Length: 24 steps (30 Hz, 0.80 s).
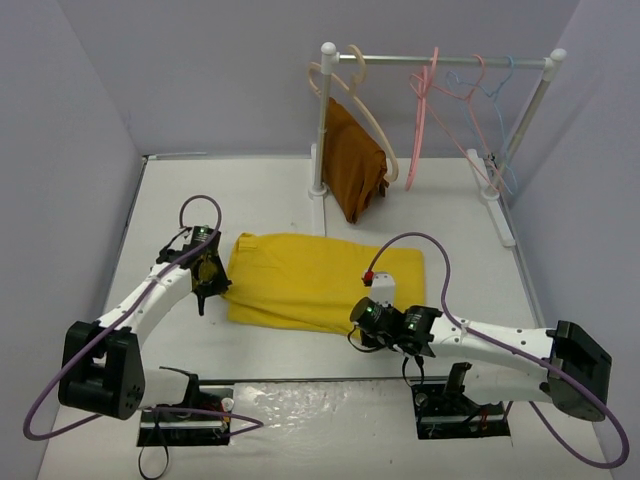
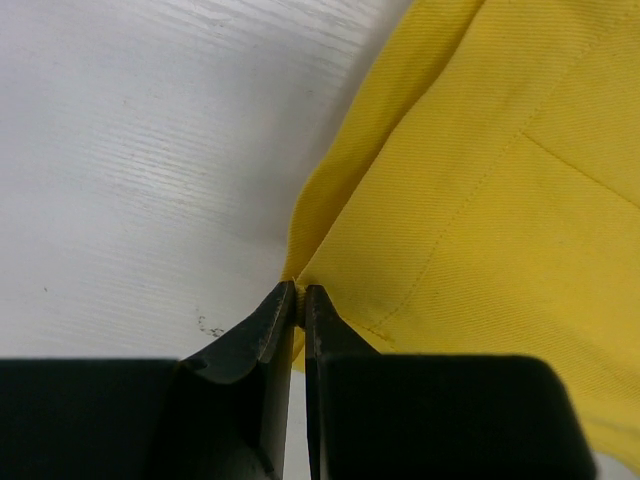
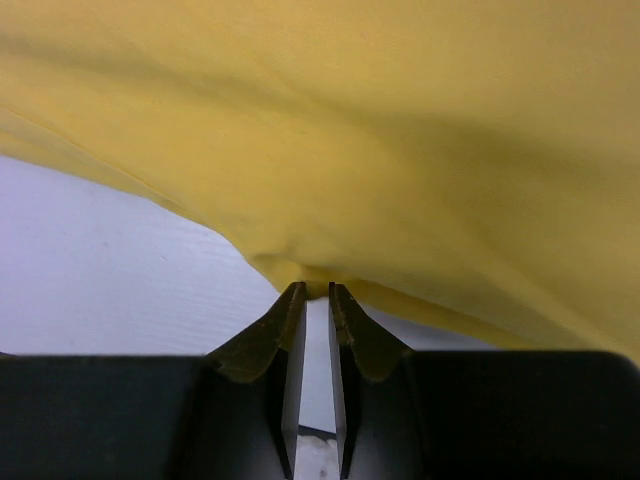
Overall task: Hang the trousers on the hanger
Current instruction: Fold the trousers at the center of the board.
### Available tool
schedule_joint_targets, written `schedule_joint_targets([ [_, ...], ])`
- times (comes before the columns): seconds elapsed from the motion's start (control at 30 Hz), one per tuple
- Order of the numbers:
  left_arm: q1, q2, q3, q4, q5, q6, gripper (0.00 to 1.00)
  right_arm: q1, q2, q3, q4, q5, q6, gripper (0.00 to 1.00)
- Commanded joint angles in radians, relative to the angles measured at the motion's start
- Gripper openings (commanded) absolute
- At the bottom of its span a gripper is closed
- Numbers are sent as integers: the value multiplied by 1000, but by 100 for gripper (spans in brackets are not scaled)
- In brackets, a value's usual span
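The yellow trousers (image 1: pixel 320 280) lie folded and flat in the middle of the white table (image 1: pixel 260 190), between the two arms. The left gripper (image 2: pixel 300 292) sits at the left edge of the trousers. Its jaws are pressed tight together, with a bit of the yellow edge pinched at their tips. The right gripper (image 3: pixel 310 290) is at the near edge of the trousers. Its jaws are almost together, with only a thin gap, and they pinch a small fold of the cloth. In the right wrist view the cloth hangs up off the table there.

At the back stands a rack (image 1: pixel 440 62). A pink hanger (image 1: pixel 418 130) hangs on it, well apart from the trousers. Beside it hang a second pink hanger (image 1: pixel 465 95) and a light blue hanger (image 1: pixel 497 90). A thick beige hanger (image 1: pixel 375 110) holds a brown cloth (image 1: pixel 352 165).
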Motion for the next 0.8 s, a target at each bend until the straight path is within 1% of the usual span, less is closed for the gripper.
schedule_joint_targets([
  [0.0,50,-20,16,3,-43,-17,0,40,23,-13,-115,14,94,17],
  [0.03,51,-30,25,-2,-40,-9,0,46,19,2,-120,18,94,21],
  [0.07,51,-45,34,-4,-35,0,3,51,6,17,-127,23,89,25],
  [0.17,46,-113,74,13,-1,31,24,52,-72,80,-140,54,66,40],
  [0.23,30,-185,91,40,29,44,43,26,-130,111,-142,73,47,46],
  [0.27,23,-202,99,46,40,44,49,-39,-148,120,-144,74,33,47],
  [0.33,-24,-225,120,64,79,37,56,-146,-186,145,-143,25,-28,48],
  [0.4,-90,-243,124,91,84,24,57,-247,-193,165,-140,-6,-73,47],
  [0.47,-198,-241,113,158,77,5,57,-363,-174,182,-129,-53,-144,46],
  [0.57,-341,-195,100,300,63,-13,56,-544,-100,195,-46,-208,-229,40],
  [0.63,-453,-114,109,369,57,-2,55,-618,-46,183,46,-298,-275,36],
  [0.77,-594,52,142,501,54,39,55,-698,54,153,198,-420,-302,32],
])
